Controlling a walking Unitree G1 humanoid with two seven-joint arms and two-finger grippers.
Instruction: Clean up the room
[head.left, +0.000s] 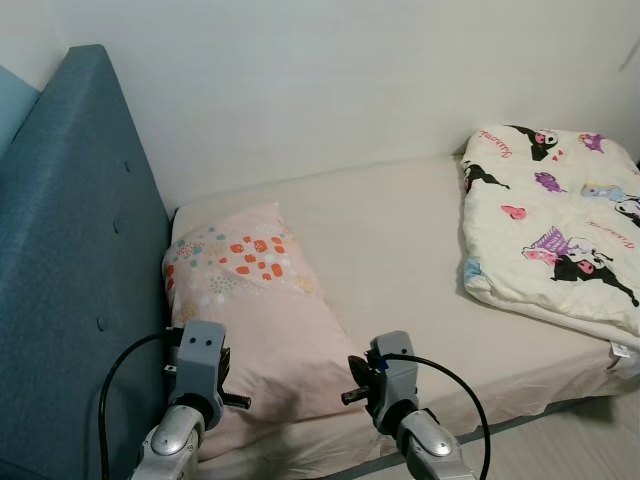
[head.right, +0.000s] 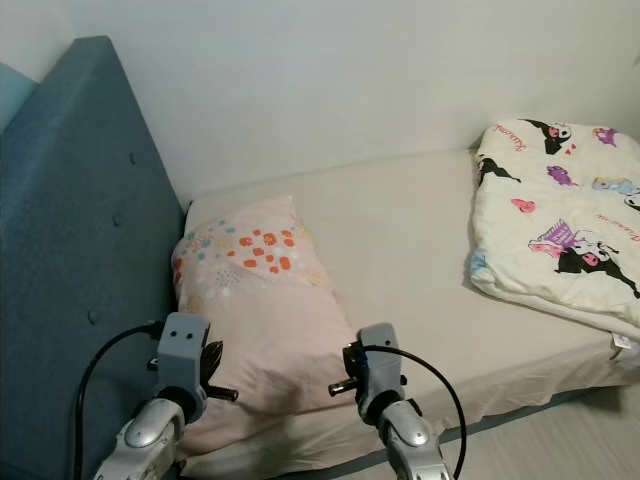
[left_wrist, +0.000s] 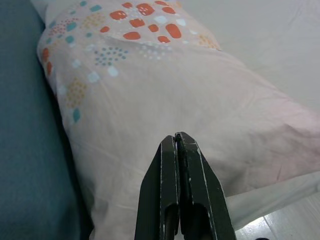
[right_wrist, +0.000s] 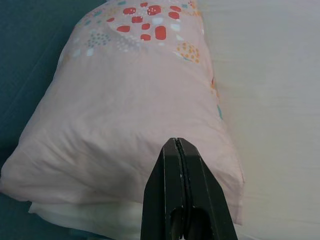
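A pink pillow (head.left: 262, 300) with coloured dots lies at the head of the bed, against the blue headboard (head.left: 70, 260). A folded white blanket (head.left: 560, 230) with cartoon prints rests on the far right of the mattress (head.left: 400, 230). My left gripper (left_wrist: 176, 142) is shut and empty, held just above the pillow's near end. My right gripper (right_wrist: 176, 145) is also shut and empty, over the pillow's near right corner. Both wrists (head.left: 200, 370) (head.left: 390, 380) show low in the eye views, at the bed's front edge.
A white wall runs behind the bed. The bare cream sheet spreads between pillow and blanket. A strip of light wood floor (head.left: 590, 440) shows at the lower right, below the bed's front edge.
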